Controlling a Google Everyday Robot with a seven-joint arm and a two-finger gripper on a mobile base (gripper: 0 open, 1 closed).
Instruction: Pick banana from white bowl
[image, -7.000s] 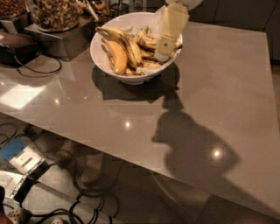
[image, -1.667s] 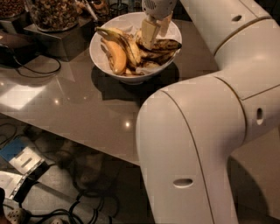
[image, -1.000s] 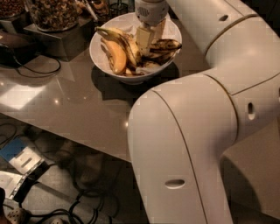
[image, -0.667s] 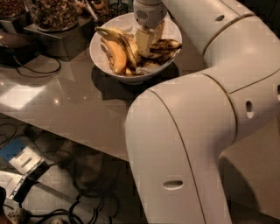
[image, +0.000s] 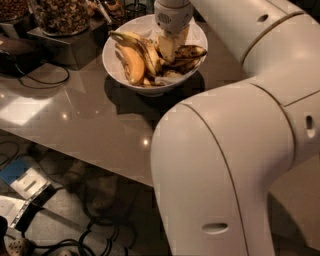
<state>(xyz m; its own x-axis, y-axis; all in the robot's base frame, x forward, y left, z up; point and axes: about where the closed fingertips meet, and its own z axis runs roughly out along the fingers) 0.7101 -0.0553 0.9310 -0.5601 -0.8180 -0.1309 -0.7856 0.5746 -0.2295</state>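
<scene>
The white bowl (image: 113, 64) stands at the back of the grey-brown table (image: 75, 115). Inside it lie a plump orange-yellow banana (image: 132, 69), a few browned bananas bunched beside it (image: 146, 49), and on the right the long dark-blotched banana (image: 189, 52). My gripper (image: 167, 48) reaches down into the middle of the bowl, between the bunch and the dark-blotched banana, touching or nearly touching the fruit. My white arm (image: 230, 165) fills the right half of the view and hides the table behind it.
A glass jar of nuts (image: 62, 15) stands on a dark stand (image: 60, 47) left of the bowl, with a black cable (image: 42, 80) beside it. The table's front edge runs diagonally at lower left. Below it the floor holds cables and papers (image: 27, 187).
My gripper has shifted slightly left and lower into the bowl among the bananas. The bananas have not visibly moved.
</scene>
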